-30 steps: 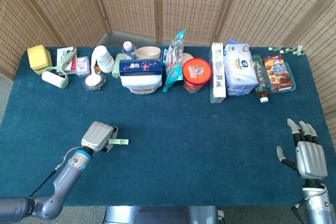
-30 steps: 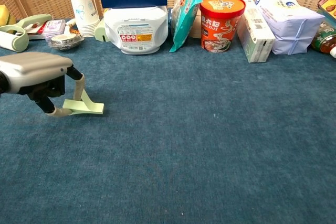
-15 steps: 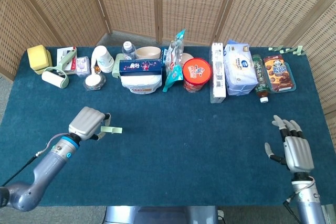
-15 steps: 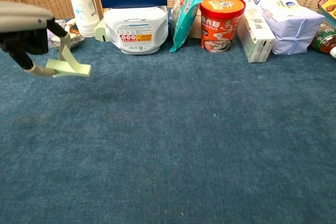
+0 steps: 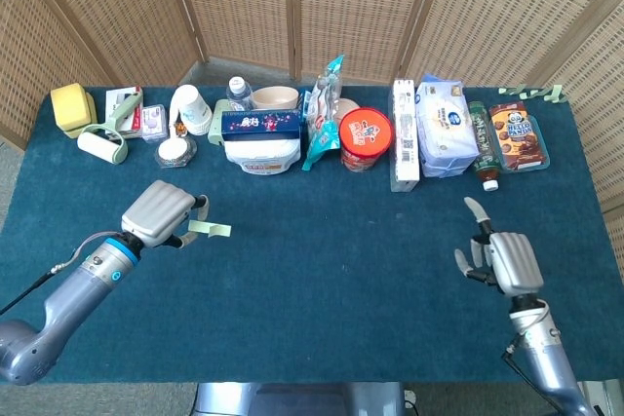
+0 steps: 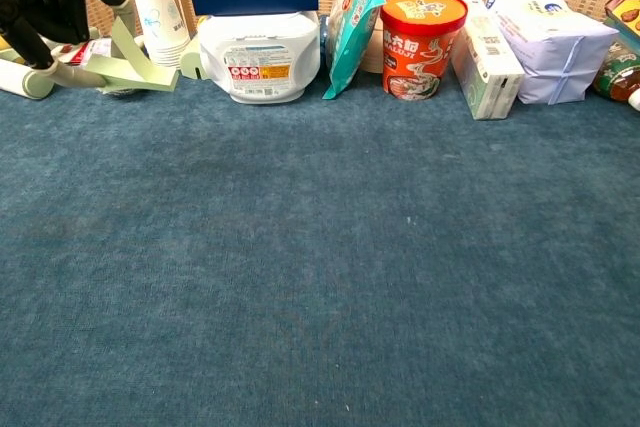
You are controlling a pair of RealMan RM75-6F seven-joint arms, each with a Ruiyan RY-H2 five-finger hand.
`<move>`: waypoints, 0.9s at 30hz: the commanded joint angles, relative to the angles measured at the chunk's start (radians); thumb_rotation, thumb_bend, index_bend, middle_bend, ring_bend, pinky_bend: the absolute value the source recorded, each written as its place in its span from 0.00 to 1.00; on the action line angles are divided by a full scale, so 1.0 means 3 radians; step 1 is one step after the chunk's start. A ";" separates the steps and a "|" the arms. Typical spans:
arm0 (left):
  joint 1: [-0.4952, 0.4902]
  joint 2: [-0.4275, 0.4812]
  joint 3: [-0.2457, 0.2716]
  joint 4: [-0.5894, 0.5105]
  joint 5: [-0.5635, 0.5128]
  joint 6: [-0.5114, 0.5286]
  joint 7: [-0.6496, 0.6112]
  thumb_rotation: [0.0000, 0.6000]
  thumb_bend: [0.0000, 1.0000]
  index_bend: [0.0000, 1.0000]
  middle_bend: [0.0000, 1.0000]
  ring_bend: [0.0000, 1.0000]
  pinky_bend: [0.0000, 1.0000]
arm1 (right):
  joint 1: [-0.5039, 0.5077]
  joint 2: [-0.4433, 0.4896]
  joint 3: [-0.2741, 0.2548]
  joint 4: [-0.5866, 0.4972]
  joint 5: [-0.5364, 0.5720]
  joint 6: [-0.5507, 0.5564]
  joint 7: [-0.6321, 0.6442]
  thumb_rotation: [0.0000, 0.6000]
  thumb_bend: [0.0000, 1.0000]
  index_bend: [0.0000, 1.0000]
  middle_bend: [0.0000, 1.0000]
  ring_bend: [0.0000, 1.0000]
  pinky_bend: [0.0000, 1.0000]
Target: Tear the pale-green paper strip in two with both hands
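1. Pinching the pale-green paper strip [image 5: 211, 229] between thumb and fingers, the left hand [image 5: 159, 213] is holding it above the blue tabletop [image 5: 331, 270] on the left side; the strip is sticking out to the right of the hand, roughly level.
2. Showing the same grip from the chest view, the left hand [image 6: 45, 2] is sitting in the upper left corner with the strip [image 6: 130, 72] jutting toward the white tub [image 6: 258, 55], one end of the paper folded upward against a finger.
3. Hovering over the right side of the tabletop, the right hand [image 5: 499, 258] is holding nothing, its fingers apart and one pointing up toward the back row; it is staying well apart from the strip and is showing only in the head view.
4. Lining the far edge of the tabletop are a stack of paper cups [image 5: 192, 108], a dark blue box [image 5: 261, 123] resting on the white tub, a red instant-noodle cup [image 5: 366, 138], a tall white carton [image 5: 405, 133], a pack of tissues [image 5: 446, 127] and a cookie packet [image 5: 517, 133].
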 commanded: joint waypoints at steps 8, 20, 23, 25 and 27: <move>-0.0105 0.0070 -0.0038 0.0019 0.0041 -0.0140 -0.0078 1.00 0.40 0.66 1.00 1.00 1.00 | 0.0194 -0.0131 0.0001 0.0125 -0.0148 -0.0107 0.0201 0.86 0.33 0.17 1.00 1.00 0.98; -0.0330 -0.0024 -0.0078 0.0113 -0.0023 -0.0370 -0.0044 1.00 0.40 0.65 1.00 1.00 1.00 | 0.0324 -0.0244 0.0017 -0.0002 -0.0233 -0.0101 0.0503 0.88 0.28 0.32 1.00 1.00 0.99; -0.0392 -0.0063 -0.0090 0.0136 -0.0060 -0.0419 -0.0027 1.00 0.40 0.65 1.00 1.00 1.00 | 0.0353 -0.0287 0.0021 -0.0006 -0.0237 -0.0102 0.0515 0.88 0.33 0.35 1.00 1.00 0.99; -0.0432 -0.0083 -0.0091 0.0149 -0.0090 -0.0447 -0.0007 1.00 0.40 0.65 1.00 1.00 1.00 | 0.0376 -0.0315 0.0016 -0.0002 -0.0235 -0.0114 0.0513 0.88 0.36 0.38 1.00 1.00 0.99; -0.0465 -0.0102 -0.0090 0.0156 -0.0111 -0.0467 0.0011 1.00 0.40 0.65 1.00 1.00 1.00 | 0.0397 -0.0343 0.0009 -0.0003 -0.0241 -0.0125 0.0510 0.88 0.36 0.40 1.00 1.00 0.99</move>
